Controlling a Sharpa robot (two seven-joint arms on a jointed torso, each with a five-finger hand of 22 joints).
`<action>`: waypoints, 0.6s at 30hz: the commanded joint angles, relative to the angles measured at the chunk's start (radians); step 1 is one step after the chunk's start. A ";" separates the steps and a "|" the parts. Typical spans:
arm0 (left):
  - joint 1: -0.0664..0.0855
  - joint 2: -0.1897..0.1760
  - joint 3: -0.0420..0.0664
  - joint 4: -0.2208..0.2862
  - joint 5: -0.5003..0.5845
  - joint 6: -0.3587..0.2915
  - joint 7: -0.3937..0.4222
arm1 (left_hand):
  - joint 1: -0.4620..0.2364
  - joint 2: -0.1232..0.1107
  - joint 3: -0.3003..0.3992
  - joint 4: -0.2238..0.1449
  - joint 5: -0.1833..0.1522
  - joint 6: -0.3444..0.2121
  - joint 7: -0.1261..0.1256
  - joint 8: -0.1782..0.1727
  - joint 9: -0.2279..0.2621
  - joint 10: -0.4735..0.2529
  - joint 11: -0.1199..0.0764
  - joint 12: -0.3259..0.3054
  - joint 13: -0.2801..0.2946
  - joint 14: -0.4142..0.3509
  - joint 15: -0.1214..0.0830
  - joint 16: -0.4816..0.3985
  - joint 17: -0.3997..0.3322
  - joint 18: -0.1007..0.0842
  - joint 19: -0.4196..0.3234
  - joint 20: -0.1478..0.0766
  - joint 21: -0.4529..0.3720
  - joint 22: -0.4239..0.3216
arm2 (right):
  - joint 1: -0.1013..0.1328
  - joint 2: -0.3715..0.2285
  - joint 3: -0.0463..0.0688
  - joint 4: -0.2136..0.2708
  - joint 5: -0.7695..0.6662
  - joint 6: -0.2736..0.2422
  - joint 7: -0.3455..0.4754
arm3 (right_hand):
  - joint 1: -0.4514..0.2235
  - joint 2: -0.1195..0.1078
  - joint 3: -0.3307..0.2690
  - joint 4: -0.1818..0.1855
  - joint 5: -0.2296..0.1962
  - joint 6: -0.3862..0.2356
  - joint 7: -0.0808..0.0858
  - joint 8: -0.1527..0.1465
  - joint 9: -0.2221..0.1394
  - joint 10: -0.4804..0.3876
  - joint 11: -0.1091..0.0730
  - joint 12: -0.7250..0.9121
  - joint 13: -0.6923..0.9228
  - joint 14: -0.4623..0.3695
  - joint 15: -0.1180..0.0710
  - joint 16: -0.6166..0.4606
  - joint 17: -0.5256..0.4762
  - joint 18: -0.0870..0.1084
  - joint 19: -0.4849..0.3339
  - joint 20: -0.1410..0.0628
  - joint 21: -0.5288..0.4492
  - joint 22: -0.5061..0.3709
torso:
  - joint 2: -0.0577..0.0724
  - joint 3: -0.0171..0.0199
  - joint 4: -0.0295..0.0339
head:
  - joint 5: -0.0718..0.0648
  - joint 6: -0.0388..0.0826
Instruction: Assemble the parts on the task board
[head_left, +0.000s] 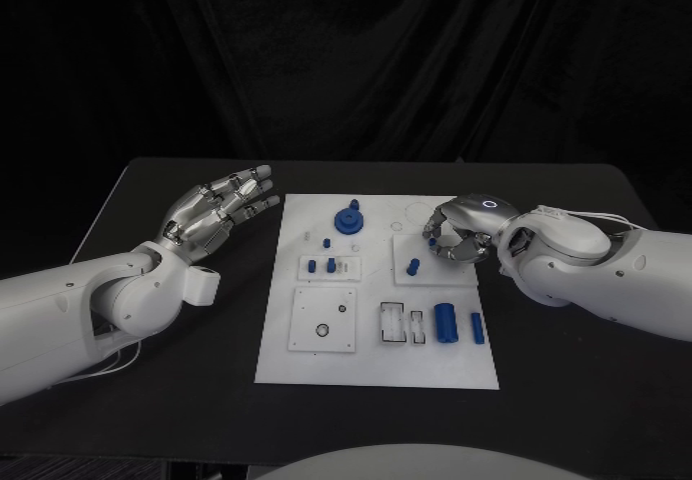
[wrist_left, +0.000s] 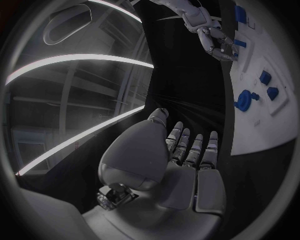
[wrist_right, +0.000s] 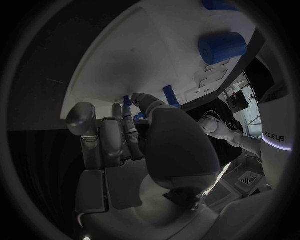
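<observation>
**A:** Your right hand (head_left: 459, 232) sits over the task board's (head_left: 378, 365) far right corner, fingers curled inward. From the head view you can't tell whether anything is pinched in them; the right wrist view shows the fingers (wrist_right: 127, 131) bent down toward the board with small blue pegs (wrist_right: 170, 95) just beyond their tips, but contact isn't clear.

**B:** And my left hand?

**A:** Your left hand (head_left: 219, 210) is off the board's left edge, above the counter (head_left: 188, 400), palm sideways and fingers spread, holding nothing. The left wrist view shows the same open palm (wrist_left: 181, 175).

**B:** Where are the parts?

**A:** All on the board. A blue gear-like piece (head_left: 348, 218) stands near the board's far edge, left of your right hand. A small blue peg (head_left: 414, 266) stands just nearer you than that hand. Two short blue pegs (head_left: 323, 265) stand in a small plate at the board's left-middle. A blue cylinder (head_left: 446, 321) and a narrow blue bar (head_left: 477, 327) lie side by side at the board's near right.
</observation>
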 joint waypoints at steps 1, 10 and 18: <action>-0.003 0.002 0.001 -0.001 0.002 0.021 0.097 | 0.014 -0.001 0.000 -0.011 0.005 -0.020 -0.008 -0.004 -0.004 -0.010 0.001 -0.008 -0.001 0.001 0.011 0.005 0.000 0.006 0.001 0.004 0.003 -0.003 | -0.003 0.002 0.001 -0.002 0.013 -0.024 0.017 | 0.002 0.011 0.007 -0.005 -0.002 0.008 0.015 0.000 0.001 0.023 -0.005 -0.005 -0.010 0.008 -0.004 0.008 -0.002 0.003 0.007 -0.004 0.007 0.114 | 0.001 -0.0004 0.0013 | -0.003 -0.002; -0.005 0.002 0.001 0.000 0.002 0.027 0.093 | 0.020 0.004 0.006 -0.020 0.015 -0.018 -0.010 -0.003 -0.006 -0.014 -0.001 -0.005 -0.001 0.004 0.019 0.011 0.001 0.001 0.009 0.006 0.005 0.001 | -0.005 0.008 0.001 -0.008 0.022 -0.011 0.019 | 0.029 0.026 0.024 -0.034 0.090 0.056 0.020 0.040 0.026 0.059 -0.013 -0.006 -0.035 0.008 -0.014 0.007 -0.010 0.003 0.010 -0.015 0.006 0.115 | 0.001 -0.0008 -0.0003 | 0.000 -0.006; -0.007 0.003 0.001 0.001 0.002 0.031 0.090 | 0.025 0.006 0.011 -0.029 0.024 -0.015 -0.006 -0.001 -0.007 -0.016 -0.001 -0.003 -0.001 0.005 0.022 0.014 0.001 -0.004 0.015 0.007 0.006 0.002 | -0.008 0.010 0.001 -0.009 0.024 -0.002 0.015 | 0.069 0.030 0.082 -0.095 0.089 0.060 0.023 0.056 0.046 0.079 -0.016 -0.002 -0.049 0.015 -0.020 0.016 -0.002 0.000 0.016 -0.024 0.028 0.121 | 0.000 -0.0008 0.0006 | -0.004 -0.008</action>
